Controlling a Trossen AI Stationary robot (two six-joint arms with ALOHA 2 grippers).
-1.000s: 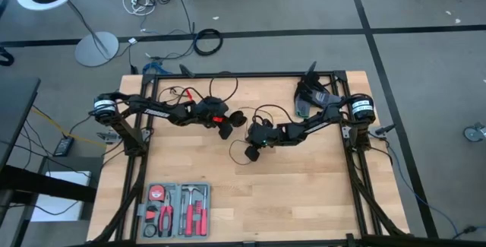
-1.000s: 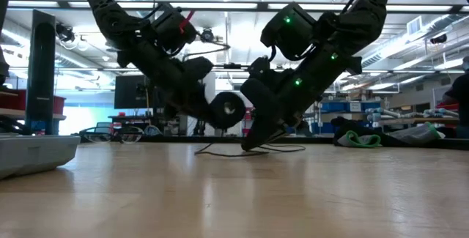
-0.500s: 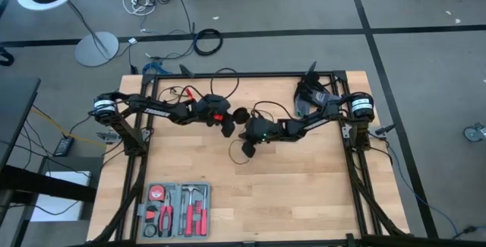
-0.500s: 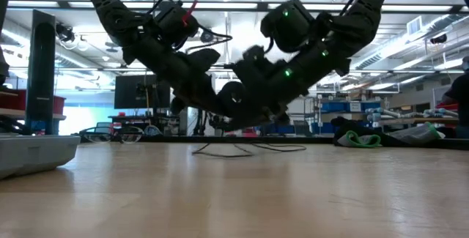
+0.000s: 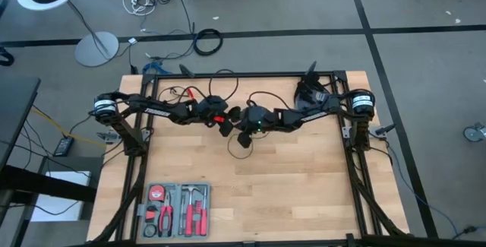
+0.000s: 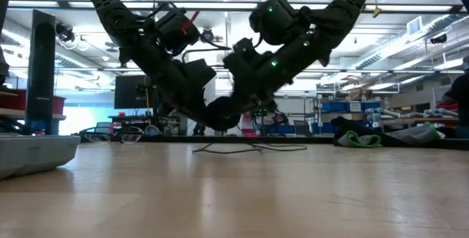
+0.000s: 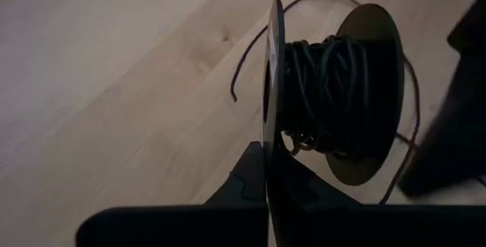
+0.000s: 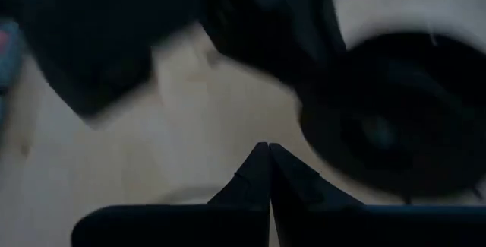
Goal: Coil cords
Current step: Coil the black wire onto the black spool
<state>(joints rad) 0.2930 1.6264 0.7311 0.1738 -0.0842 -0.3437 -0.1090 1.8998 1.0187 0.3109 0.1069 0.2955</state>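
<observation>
A black spool (image 7: 334, 95), wound with the thin black cord, hangs over the table's middle (image 5: 232, 116), in front of my left gripper (image 7: 267, 152), which is shut on it. Loose cord (image 7: 241, 64) trails from the spool and lies in loops on the wood (image 6: 249, 149), with more loops toward the far edge (image 5: 262, 99). My right gripper (image 5: 243, 137) is shut and stands just right of and nearer than the spool, above the table. Its wrist view shows one spool disc (image 8: 395, 133) close ahead of its fingers (image 8: 268, 156). My left gripper pinches the rim of the spool's nearer disc (image 7: 271, 125) between its two fingers, which slant down from the table's left. The spool is lifted clear of the wood, its discs on edge. Whether my right gripper has cord between its shut fingers, I cannot tell.
An open tool case (image 5: 176, 209) with red-handled tools lies at the near left corner. Black frame rails (image 5: 140, 171) run along the table's sides. Bare wood (image 5: 304, 194) spreads over the near right. A thick black cable ring (image 5: 207, 42) lies on the floor beyond the table.
My right gripper has risen off the wood and gone toward the table's left and far edge, closing in on the spool. My left gripper has stayed in place with the spool, and the loose cord still lies on the table.
</observation>
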